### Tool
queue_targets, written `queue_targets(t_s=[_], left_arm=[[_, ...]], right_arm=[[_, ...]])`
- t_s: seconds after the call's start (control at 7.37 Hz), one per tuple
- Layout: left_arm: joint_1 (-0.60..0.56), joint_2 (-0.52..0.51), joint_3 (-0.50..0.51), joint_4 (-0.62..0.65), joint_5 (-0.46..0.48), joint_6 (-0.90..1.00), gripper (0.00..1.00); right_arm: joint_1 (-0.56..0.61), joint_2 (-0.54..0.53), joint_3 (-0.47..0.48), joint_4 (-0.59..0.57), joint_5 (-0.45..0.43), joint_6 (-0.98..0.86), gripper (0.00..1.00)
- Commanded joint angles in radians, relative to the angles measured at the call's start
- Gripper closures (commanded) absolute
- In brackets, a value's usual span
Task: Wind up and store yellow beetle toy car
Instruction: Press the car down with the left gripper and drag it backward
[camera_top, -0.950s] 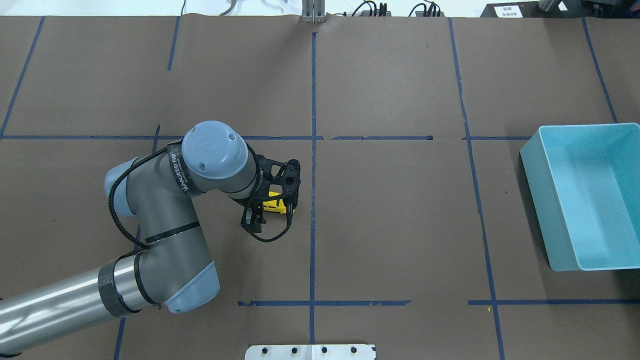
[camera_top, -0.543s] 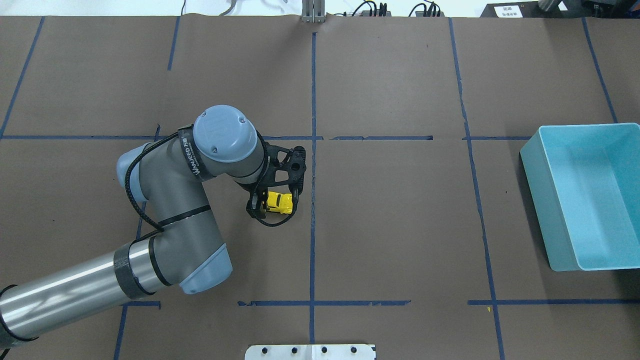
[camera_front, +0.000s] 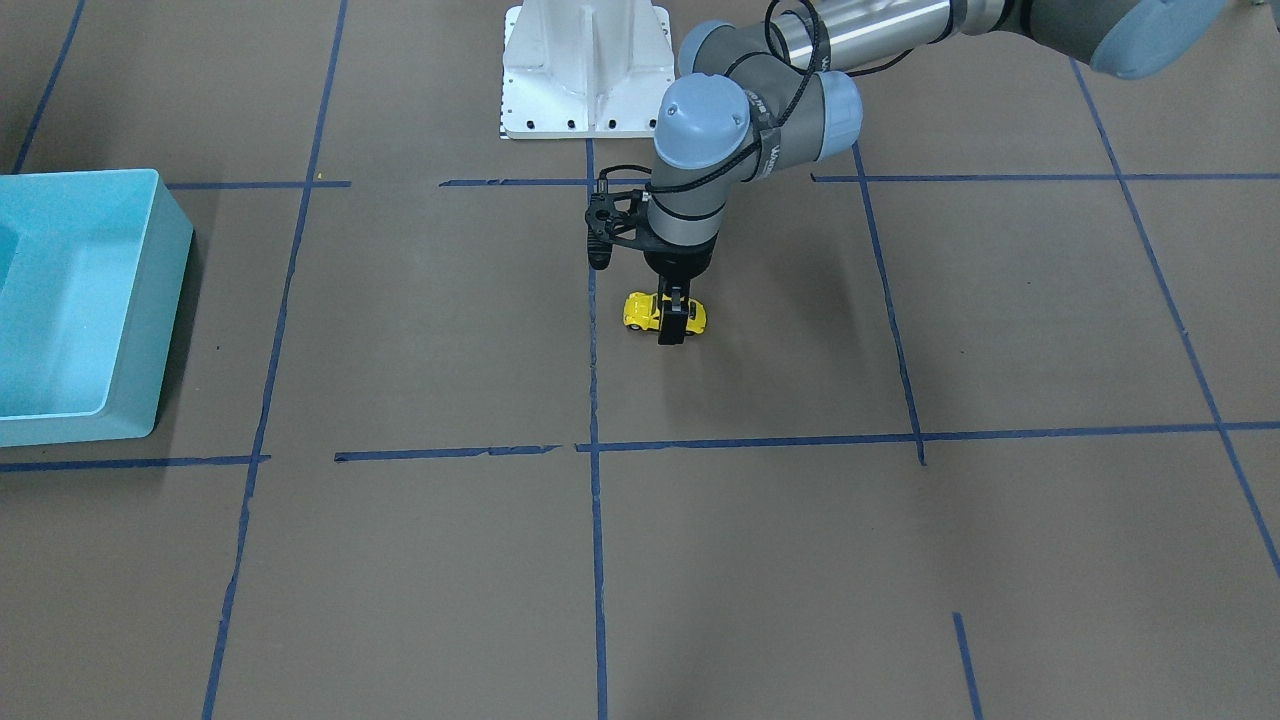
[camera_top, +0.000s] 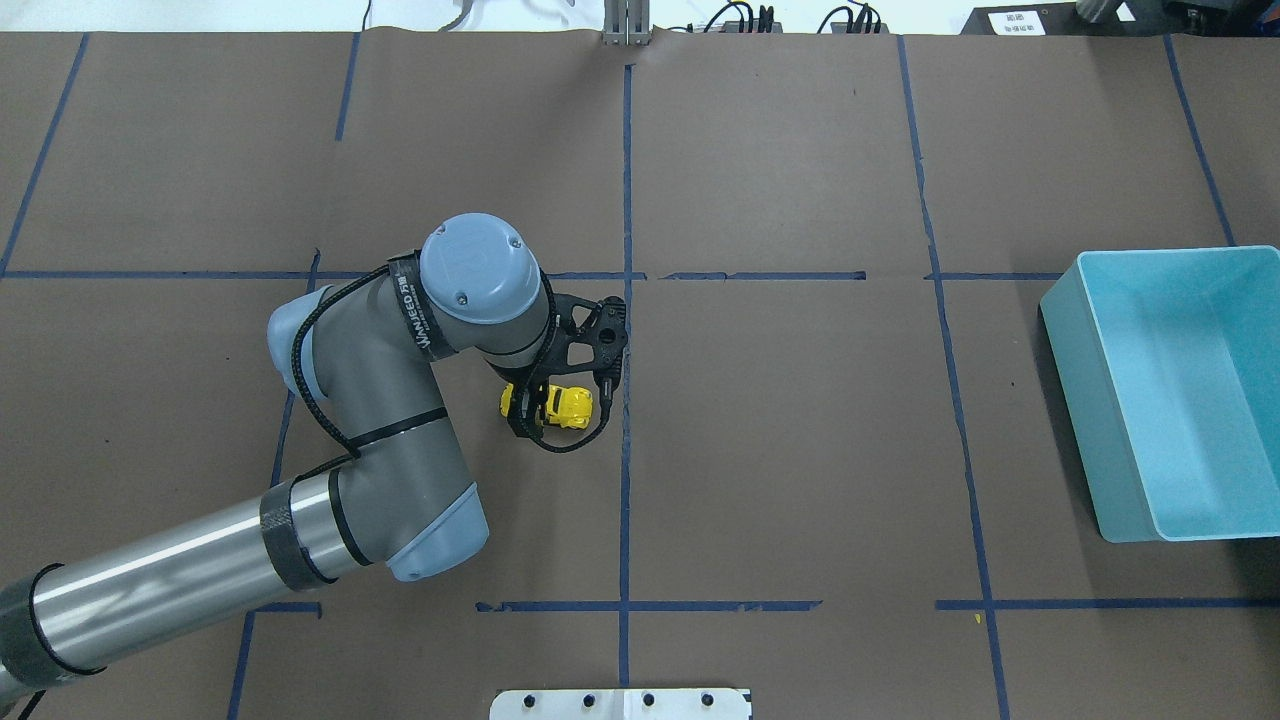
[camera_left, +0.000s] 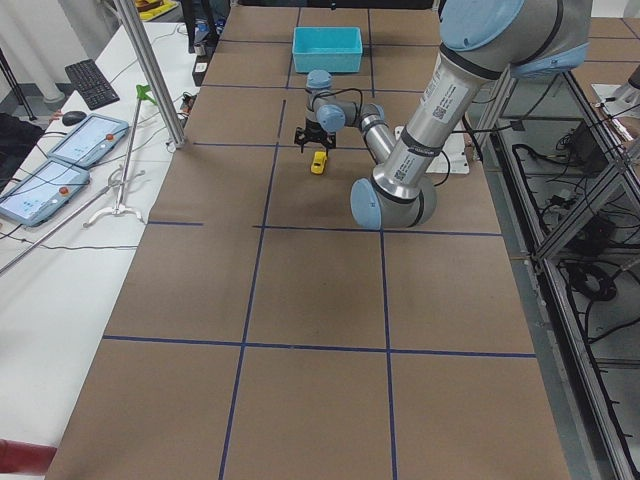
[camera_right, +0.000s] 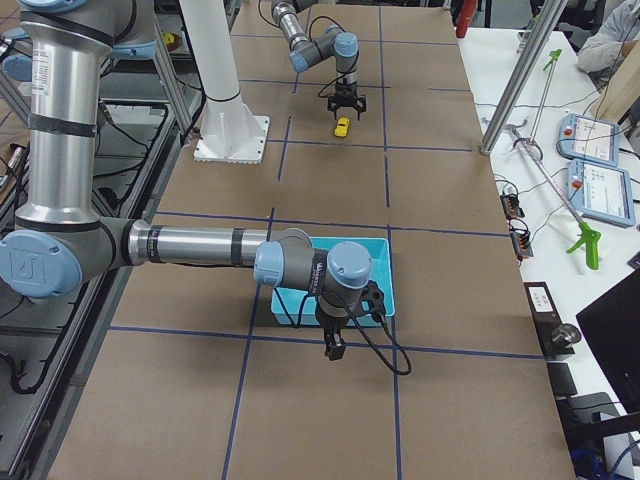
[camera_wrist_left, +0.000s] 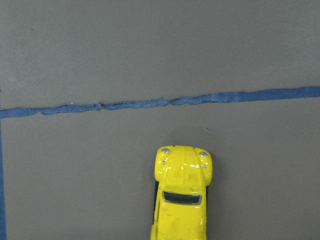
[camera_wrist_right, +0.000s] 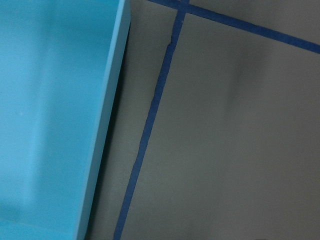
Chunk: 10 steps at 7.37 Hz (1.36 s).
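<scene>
We see the left gripper pointing straight down, its fingers open above the yellow beetle toy car, which stands on the brown table near a blue tape line; the right gripper, whose opening we cannot tell, hangs beside the teal bin

One yellow beetle toy car, one turquoise bin and one white base plate share a single paper-covered bench with two robot arms; two tablets and one keyboard lie on one white desk beside it.
</scene>
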Motion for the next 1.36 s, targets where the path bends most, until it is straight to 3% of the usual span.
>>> queue_targets(t_s=[0.0,1.22], left_arm=[[0.021,0.000,0.004,0.000,0.001,-0.005,0.01],[0.027,0.003,0.032,0.000,0.004,0.003,0.02]], right_arm=[[0.000,0.000,-0.006,0.000,-0.001,0.000,0.00],[0.000,0.000,-0.008,0.002,-0.001,0.000,0.00]])
